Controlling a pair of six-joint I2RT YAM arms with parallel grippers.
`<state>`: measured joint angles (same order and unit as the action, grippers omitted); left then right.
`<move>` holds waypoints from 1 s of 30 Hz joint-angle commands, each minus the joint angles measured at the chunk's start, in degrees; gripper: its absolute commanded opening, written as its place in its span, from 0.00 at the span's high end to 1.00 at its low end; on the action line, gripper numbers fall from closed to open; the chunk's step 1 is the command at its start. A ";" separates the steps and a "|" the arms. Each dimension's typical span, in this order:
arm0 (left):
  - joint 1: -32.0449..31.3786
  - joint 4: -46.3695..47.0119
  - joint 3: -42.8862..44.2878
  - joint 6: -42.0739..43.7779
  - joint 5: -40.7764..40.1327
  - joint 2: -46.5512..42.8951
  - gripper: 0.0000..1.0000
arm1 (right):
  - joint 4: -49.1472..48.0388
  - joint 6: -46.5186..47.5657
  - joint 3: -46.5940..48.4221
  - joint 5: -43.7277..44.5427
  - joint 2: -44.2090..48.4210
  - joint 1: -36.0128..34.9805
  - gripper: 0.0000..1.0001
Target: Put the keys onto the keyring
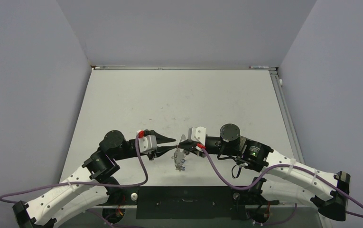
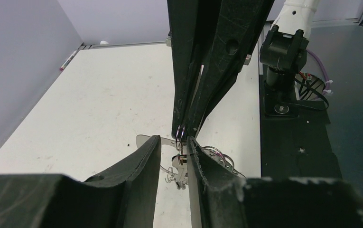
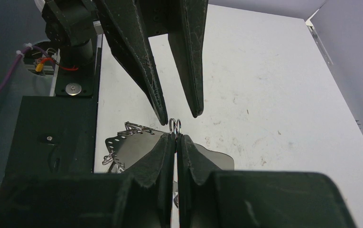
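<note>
From above, both arms reach inward from their bases with elbows bent outward, and their wrists meet tip to tip over the near middle of the table (image 1: 179,95). The left gripper (image 1: 172,145) points right and the right gripper (image 1: 184,146) points left, so their tips almost touch. A small bunch of keys (image 1: 180,162) hangs just below the meeting point. The ring itself is too small to make out in this view.

In the left wrist camera, the left gripper (image 2: 174,141) has its two fingers apart, with a clear gap between them. The right gripper (image 2: 186,127) comes down from the top of the view with its fingers pressed together on the keyring (image 2: 180,133). A short arc of doubled wire shows at the tips. The keys (image 2: 181,167) dangle beneath it in the gap between the left fingers. Whether they touch either finger cannot be told.

In the right wrist camera, the right gripper (image 3: 175,137) is clamped on the keyring (image 3: 175,125), which pokes up just past its tips. The left gripper (image 3: 179,117) faces it from above with its fingertips spread to either side of the ring and not touching it. Silver keys (image 3: 122,145) fan out below, to the left.
</note>
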<state>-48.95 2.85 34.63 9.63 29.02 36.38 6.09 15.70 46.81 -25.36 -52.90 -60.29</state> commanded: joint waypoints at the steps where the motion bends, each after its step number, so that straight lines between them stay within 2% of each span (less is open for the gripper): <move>1: 0.36 1.83 0.34 -0.06 1.73 0.18 0.77 | -5.64 -0.39 0.92 -1.77 1.25 0.39 0.95; 13: 0.34 0.66 0.80 0.59 3.32 1.71 0.82 | -4.89 -0.23 1.79 -2.04 0.96 0.37 0.95; 17: 0.34 0.62 0.80 0.66 3.56 1.93 0.90 | -4.78 -0.24 1.73 -2.07 1.24 0.26 0.95; 23: 0.32 0.42 1.10 0.20 5.02 2.61 0.92 | -5.37 -0.39 1.45 -2.09 1.65 0.33 0.95; 26: 0.32 0.44 1.27 0.00 5.66 2.73 1.00 | -5.56 -0.52 1.45 -2.32 1.62 0.26 0.95; 30: 0.33 0.86 1.23 -0.64 5.53 2.31 1.00 | -5.58 -0.79 1.31 -2.35 1.59 0.30 0.95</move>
<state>-48.71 2.72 34.63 9.72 32.29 38.87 6.50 15.42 46.81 -26.06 -52.90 -60.29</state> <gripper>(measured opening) 0.009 0.054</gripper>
